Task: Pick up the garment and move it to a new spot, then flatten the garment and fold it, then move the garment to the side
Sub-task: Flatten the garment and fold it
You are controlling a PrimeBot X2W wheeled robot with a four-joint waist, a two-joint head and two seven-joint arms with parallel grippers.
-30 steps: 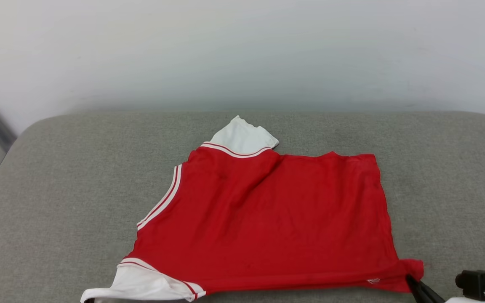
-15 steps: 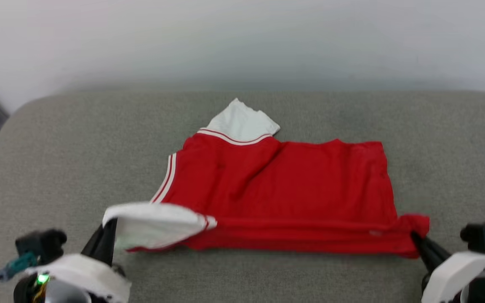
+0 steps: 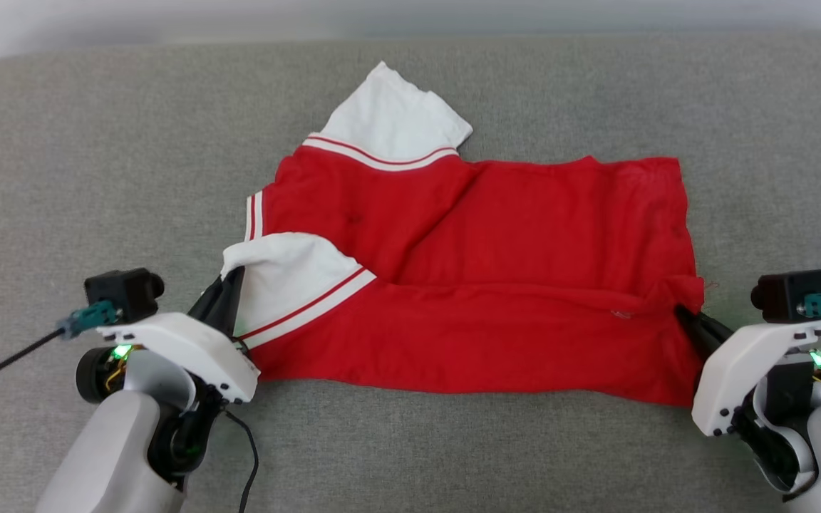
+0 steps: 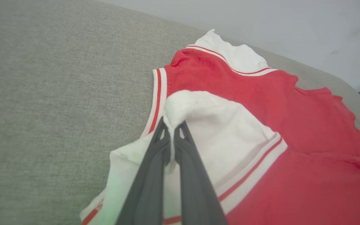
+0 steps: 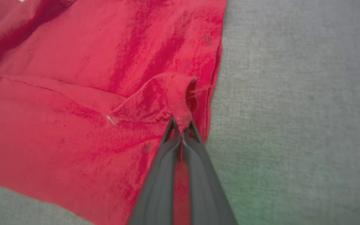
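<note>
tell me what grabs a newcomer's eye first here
The red jersey, spread mid-way on the grey cushion with its near edge doubled back over the rest. Next, both grippers clamped on it: the left gripper on the white sleeve at lower left, the right gripper on a red corner at lower right.

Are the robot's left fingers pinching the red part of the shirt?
No, the left fingers are shut on the white sleeve.
</note>
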